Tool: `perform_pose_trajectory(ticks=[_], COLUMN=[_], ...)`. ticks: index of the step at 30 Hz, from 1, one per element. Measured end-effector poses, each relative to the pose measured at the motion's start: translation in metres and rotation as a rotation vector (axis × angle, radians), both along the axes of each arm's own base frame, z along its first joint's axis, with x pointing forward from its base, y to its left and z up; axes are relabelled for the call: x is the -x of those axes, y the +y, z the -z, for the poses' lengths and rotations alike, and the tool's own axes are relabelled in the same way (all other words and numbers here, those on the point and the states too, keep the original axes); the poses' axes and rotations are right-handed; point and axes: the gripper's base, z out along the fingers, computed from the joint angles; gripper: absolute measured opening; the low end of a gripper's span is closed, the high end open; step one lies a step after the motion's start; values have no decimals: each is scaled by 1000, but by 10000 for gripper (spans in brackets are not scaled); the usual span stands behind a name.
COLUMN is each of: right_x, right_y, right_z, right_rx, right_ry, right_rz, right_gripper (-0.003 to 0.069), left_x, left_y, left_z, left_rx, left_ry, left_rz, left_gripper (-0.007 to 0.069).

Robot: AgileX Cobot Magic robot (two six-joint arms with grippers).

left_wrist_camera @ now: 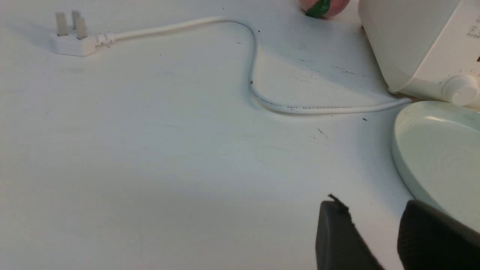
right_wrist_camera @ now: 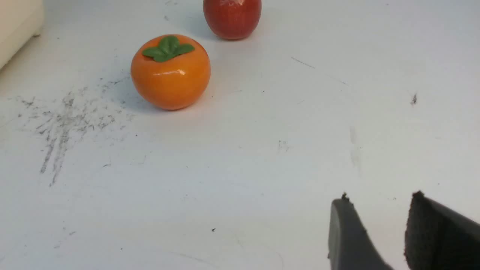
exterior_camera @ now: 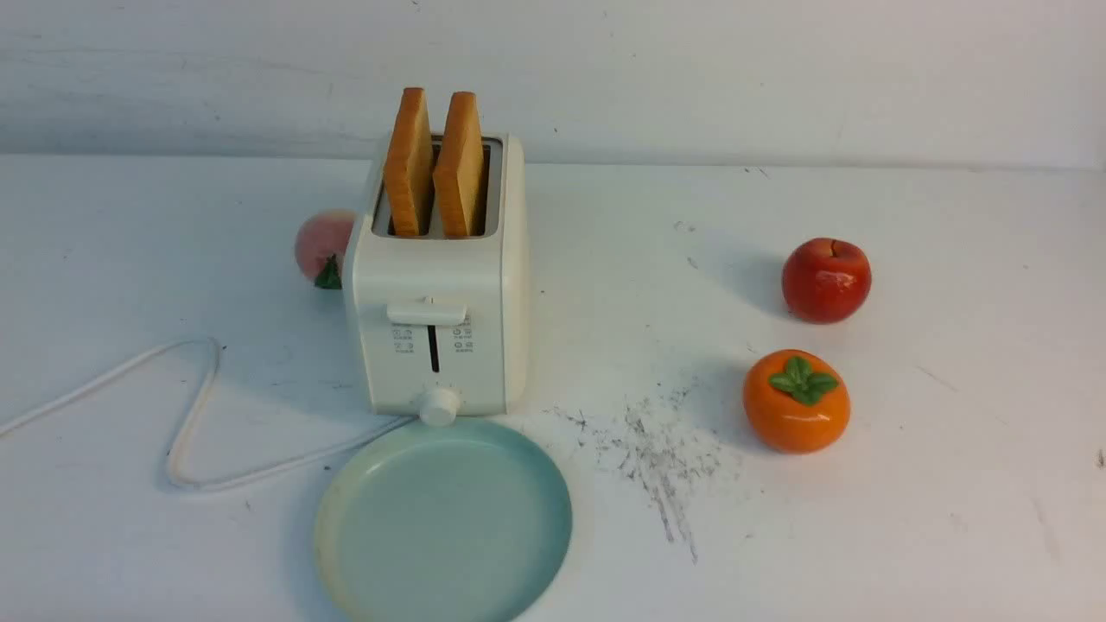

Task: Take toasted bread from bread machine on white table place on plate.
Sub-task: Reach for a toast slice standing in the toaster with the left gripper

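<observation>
In the front view, two square, pale-gold slices of toasted bread with orange-brown crusts [exterior_camera: 409, 164] [exterior_camera: 460, 164] stand upright in the cream-white boxy two-slot toaster [exterior_camera: 436, 276], at eleven o'clock on the white scuffed tabletop [exterior_camera: 622, 302]. They look light and fairly stiff, dry rather than slippery, though crusts might crumble; I would pinch each raised upper part across its broad faces, gently. The round, pale blue-green shallow plate [exterior_camera: 449, 527] sits bare at the toaster's six o'clock. A glossy red apple [exterior_camera: 826, 281] lies towards two o'clock. Neither gripper shows here.

The left wrist view adds the white three-pin plug [left_wrist_camera: 73, 43], which the front view lacks, and the left gripper [left_wrist_camera: 369, 202], its dark fingers parted by a modest gap, with nothing between them.

The right wrist view shows the right gripper [right_wrist_camera: 380, 195], likewise partly open and empty, but no bread.
</observation>
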Motion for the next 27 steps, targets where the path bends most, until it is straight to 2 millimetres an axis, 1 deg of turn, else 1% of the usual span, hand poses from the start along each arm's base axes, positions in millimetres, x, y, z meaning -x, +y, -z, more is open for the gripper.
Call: perform_pose_trajectory(ticks=[22, 27], right_x=[0, 0], right_y=[0, 0], right_z=[0, 0], right_rx=[0, 0], right_ry=[0, 0], right_rz=[0, 0], right_gripper=[240, 240], left_x=[0, -1], left_y=[0, 0], left_z=[0, -2], left_rx=[-5, -11], left_ry=[0, -27], left_rz=[0, -1], left_gripper=[238, 238])
